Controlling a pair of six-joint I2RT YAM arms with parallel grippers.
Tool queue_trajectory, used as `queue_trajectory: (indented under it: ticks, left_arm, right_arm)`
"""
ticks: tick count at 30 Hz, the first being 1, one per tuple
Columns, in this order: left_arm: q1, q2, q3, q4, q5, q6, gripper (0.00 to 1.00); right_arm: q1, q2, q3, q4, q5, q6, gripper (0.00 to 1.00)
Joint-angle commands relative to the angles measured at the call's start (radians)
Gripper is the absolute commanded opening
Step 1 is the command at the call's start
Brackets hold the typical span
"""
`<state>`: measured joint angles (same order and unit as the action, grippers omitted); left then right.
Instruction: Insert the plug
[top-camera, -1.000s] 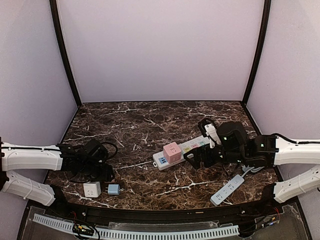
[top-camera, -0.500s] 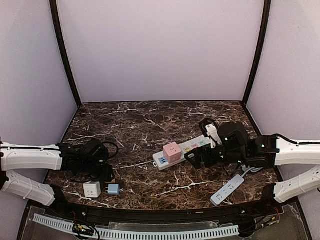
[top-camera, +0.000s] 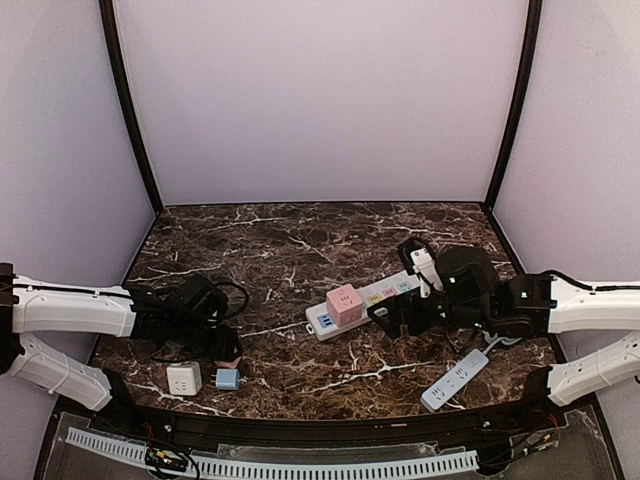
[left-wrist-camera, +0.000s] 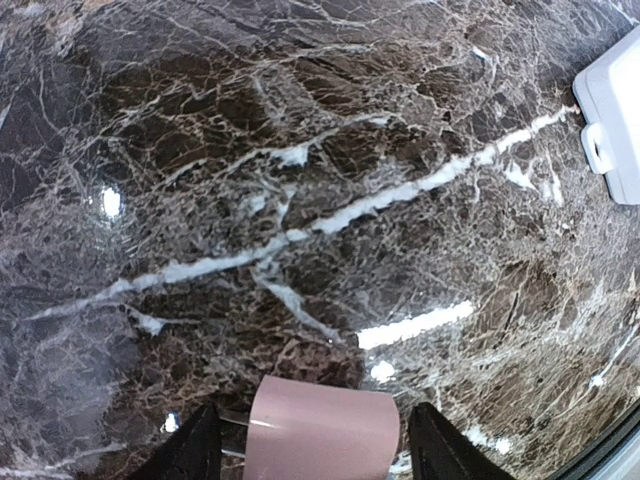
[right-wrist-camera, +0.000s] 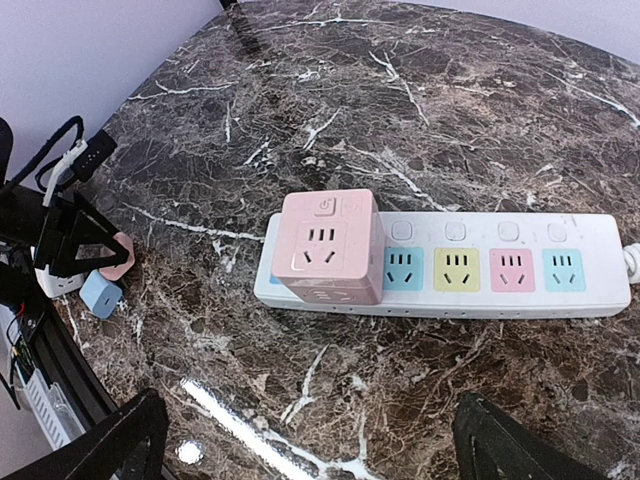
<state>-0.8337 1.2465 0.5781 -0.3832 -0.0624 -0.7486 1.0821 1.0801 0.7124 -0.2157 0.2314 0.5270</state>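
Note:
A small pink plug (left-wrist-camera: 322, 437) sits between the black fingers of my left gripper (left-wrist-camera: 315, 445), which is open around it just above the marble near the table's front left. Grey metal prongs stick out on the plug's left side. In the top view the plug (top-camera: 233, 347) peeks out at the tip of the left gripper (top-camera: 222, 345). The white power strip (top-camera: 372, 295) lies mid-table with a pink cube socket (top-camera: 344, 303) plugged into its left end; blue, yellow, pink and blue outlets (right-wrist-camera: 500, 270) face up. My right gripper (right-wrist-camera: 310, 440) hangs open just in front of the strip.
A white adapter (top-camera: 183, 379) and a small blue adapter (top-camera: 228, 379) lie near the front edge by the left arm. A second white strip (top-camera: 455, 379) lies at the front right with its cable. A black cable loops beside the left wrist (top-camera: 230, 295).
The left gripper has shifted right and a little toward the middle, and the pink plug now shows at its tip. The right arm has stayed put.

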Motion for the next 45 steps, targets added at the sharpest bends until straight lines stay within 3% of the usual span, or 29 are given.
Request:
queue_trajectory:
  ticks: [1, 4, 7, 23, 31, 39, 45]
  left_arm:
    - [-0.004, -0.021, 0.044, -0.078, 0.008, 0.062, 0.74]
    - [-0.004, -0.072, 0.06, -0.148, -0.008, 0.095, 0.86]
    - [-0.004, -0.133, 0.059, -0.218, -0.036, 0.099, 0.87]
    - [-0.061, 0.012, 0.065, -0.066, 0.115, -0.011, 0.67]
    - [-0.137, 0.042, 0.095, 0.012, 0.121, -0.088, 0.66]
    - [-0.197, 0.232, 0.193, 0.116, 0.156, -0.074, 0.65]
    - [-0.229, 0.241, 0.246, 0.049, 0.12, -0.01, 0.65]
  right_arm:
    - [0.005, 0.019, 0.006, 0.044, -0.004, -0.016, 0.99]
    - [0.006, 0.026, 0.003, 0.053, -0.007, -0.015, 0.99]
    - [0.005, 0.033, 0.0, 0.058, -0.012, -0.01, 0.99]
    - [0.005, -0.058, -0.055, 0.037, 0.001, -0.007, 0.99]
    - [0.005, -0.115, -0.085, 0.033, 0.009, -0.004, 0.99]
    - [0.005, -0.121, -0.093, 0.029, 0.023, -0.011, 0.99]
    - [0.005, -0.132, -0.102, 0.027, 0.031, -0.011, 0.99]
